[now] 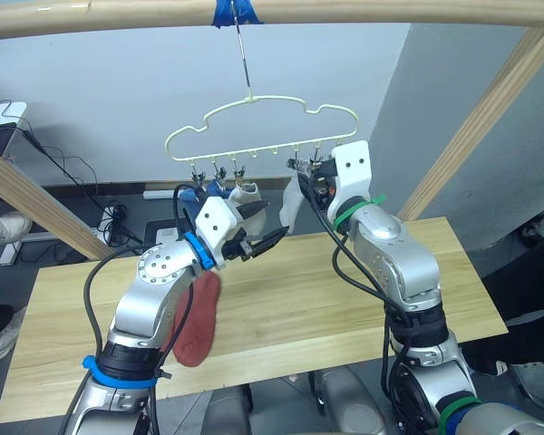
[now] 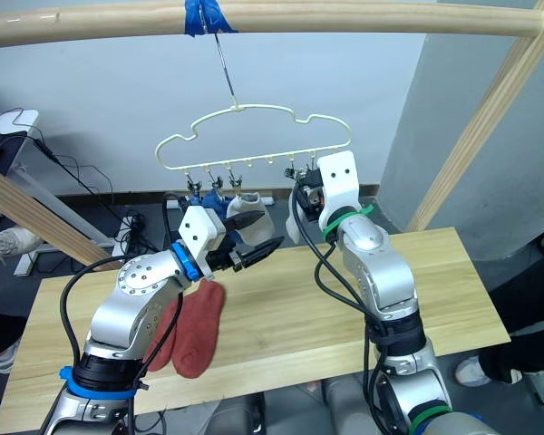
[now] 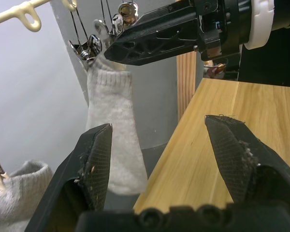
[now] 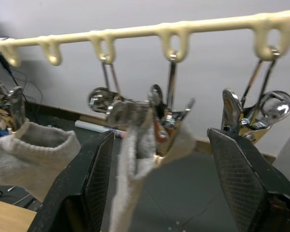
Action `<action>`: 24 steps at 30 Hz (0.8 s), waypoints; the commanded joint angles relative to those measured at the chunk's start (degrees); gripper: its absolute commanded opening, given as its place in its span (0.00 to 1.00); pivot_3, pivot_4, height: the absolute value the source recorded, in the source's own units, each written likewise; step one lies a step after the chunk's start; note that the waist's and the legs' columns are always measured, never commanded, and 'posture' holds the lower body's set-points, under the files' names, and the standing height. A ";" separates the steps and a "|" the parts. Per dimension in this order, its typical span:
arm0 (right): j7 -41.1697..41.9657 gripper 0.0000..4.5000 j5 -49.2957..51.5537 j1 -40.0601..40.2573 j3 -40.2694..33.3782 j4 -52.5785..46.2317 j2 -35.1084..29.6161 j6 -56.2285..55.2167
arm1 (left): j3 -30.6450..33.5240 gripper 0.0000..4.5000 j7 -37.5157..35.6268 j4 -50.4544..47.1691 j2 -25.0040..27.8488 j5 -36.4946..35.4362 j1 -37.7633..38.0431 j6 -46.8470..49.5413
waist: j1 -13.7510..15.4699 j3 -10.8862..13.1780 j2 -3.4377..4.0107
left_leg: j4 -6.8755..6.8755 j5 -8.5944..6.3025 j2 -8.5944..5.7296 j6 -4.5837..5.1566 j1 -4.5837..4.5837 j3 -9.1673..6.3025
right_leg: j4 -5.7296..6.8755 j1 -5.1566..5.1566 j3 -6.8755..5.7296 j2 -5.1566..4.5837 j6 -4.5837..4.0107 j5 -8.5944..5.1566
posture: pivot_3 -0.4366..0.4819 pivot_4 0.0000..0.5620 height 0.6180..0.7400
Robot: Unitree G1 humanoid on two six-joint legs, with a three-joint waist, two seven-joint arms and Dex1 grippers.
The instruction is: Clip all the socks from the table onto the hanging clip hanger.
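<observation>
Up above, the pale yellow clip hanger (image 2: pixel 254 138) hangs by its hook from the wooden pole (image 2: pixel 272 18), tied with blue tape (image 2: pixel 204 14). At its left clips hang blue socks (image 2: pixel 197 197), then a light grey sock (image 2: pixel 247 214). Two rust-red socks (image 2: pixel 192 333) lie on the wood surface (image 2: pixel 417 281), partly under the left arm. The left hand (image 2: pixel 265 249) is raised over the surface, fingers spread wide and holding nothing. Further right, a second light grey sock (image 3: pixel 115 135) dangles from a metal clip (image 4: pixel 170 116). The right hand (image 1: pixel 301 172) is up at that clip, fingers apart on either side of the sock's cuff, gripping nothing.
</observation>
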 commanded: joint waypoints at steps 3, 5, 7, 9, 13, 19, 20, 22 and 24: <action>-0.29 0.71 -0.39 -0.86 -0.16 -0.41 0.92 -2.77 | 0.14 0.75 -0.14 -1.72 0.29 0.28 0.01 -1.28 | 0.01 0.00 0.00 | 0.00 0.00 0.00 0.00 0.00 0.00 | 0.00 0.00 0.00 0.00 0.00 0.00 | 0.27 0.35 1.00; -0.52 0.63 -0.52 -0.88 -0.26 -0.20 1.11 -3.04 | 0.15 0.75 -0.14 -1.77 0.28 0.33 0.02 -1.24 | 0.01 0.00 0.00 | 0.00 0.00 0.00 0.00 0.00 0.00 | 0.00 0.00 0.00 0.00 -0.01 0.01 | 0.27 0.35 1.00; -0.66 0.59 -0.59 -0.84 -0.28 -0.15 1.23 -3.17 | 0.17 0.75 -0.16 -1.86 0.30 0.35 0.07 -1.20 | 0.01 0.00 0.00 | 0.00 0.00 0.00 0.00 0.00 0.00 | 0.00 0.00 -0.01 0.00 -0.02 0.01 | 0.27 0.35 1.00; -0.84 0.59 -0.68 -0.83 -0.36 -0.02 1.35 -3.28 | 0.17 0.75 -0.17 -1.87 0.30 0.36 0.03 -1.16 | 0.01 0.00 0.00 | 0.00 0.00 0.00 0.00 0.00 0.00 | 0.00 0.00 0.00 0.00 -0.02 0.01 | 0.27 0.35 1.00; -0.91 0.59 -0.59 -0.94 -0.46 0.24 1.52 -3.37 | 0.13 0.75 -0.17 -1.71 0.27 0.40 -0.25 -1.07 | 0.01 -0.01 0.00 | 0.00 0.00 0.00 0.00 0.00 -0.01 | 0.00 0.00 -0.01 0.00 -0.04 0.02 | 0.27 0.35 1.00; -0.98 0.59 -0.93 -1.79 -0.21 1.04 1.37 -4.90 | 0.10 0.75 -0.10 -1.70 0.23 0.52 -0.32 -1.00 | 0.01 -0.01 0.00 | 0.00 0.00 0.00 0.00 0.00 0.00 | 0.01 0.00 -0.01 0.00 -0.04 0.02 | 0.27 0.35 1.00; -0.91 0.59 -1.01 -1.96 -0.06 1.22 1.31 -5.21 | 0.09 0.75 -0.10 -1.71 0.21 0.54 -0.33 -0.97 | 0.01 -0.01 0.00 | 0.00 0.00 0.00 0.00 0.00 0.00 | 0.01 0.00 -0.01 0.00 -0.04 0.02 | 0.27 0.35 1.00; -0.74 0.59 -1.13 -2.22 0.20 1.63 1.32 -5.69 | 0.09 0.75 -0.09 -1.73 0.18 0.57 -0.35 -0.94 | 0.01 -0.01 0.00 | 0.00 0.00 0.00 0.00 0.00 0.00 | 0.01 0.00 -0.01 0.00 -0.04 0.02 | 0.27 0.35 1.00; -0.55 0.59 -1.18 -2.44 0.43 2.09 1.37 -6.13 | 0.09 0.75 -0.07 -1.75 0.14 0.59 -0.36 -0.94 | 0.01 -0.01 0.00 | 0.00 0.00 0.00 0.00 0.00 0.00 | 0.01 0.00 0.00 0.00 -0.04 0.02 | 0.27 0.35 1.00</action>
